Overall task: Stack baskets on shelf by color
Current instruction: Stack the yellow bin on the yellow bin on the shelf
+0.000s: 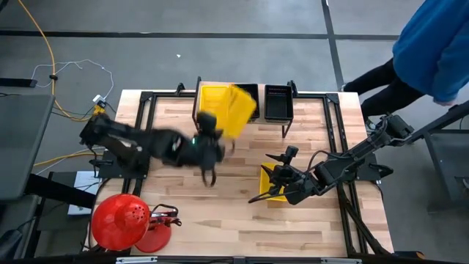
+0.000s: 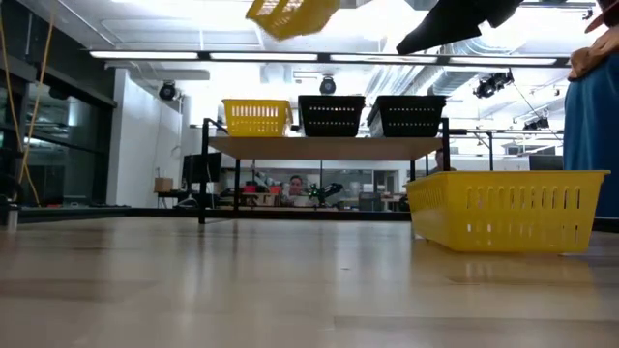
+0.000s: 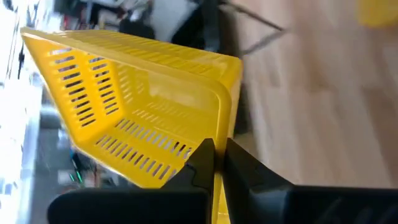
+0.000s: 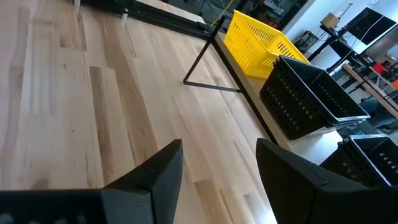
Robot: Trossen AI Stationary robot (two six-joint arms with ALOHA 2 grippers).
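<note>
Left gripper [image 3: 214, 163] is pinching the rim of a tilted bright yellow slotted plastic basket [image 1: 233, 110], carrying it just short of the shelf's yellow basket [image 2: 255, 118], while right gripper [image 4: 217, 165] is hovering part open, empty.

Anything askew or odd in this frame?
Only the yellow basket in the left gripper: pinched by one wall, it hangs tilted in the air above the shelf. The baskets on the shelf sit level.

Three baskets [image 2: 332, 114] on shelf [image 2: 329, 146]
</note>
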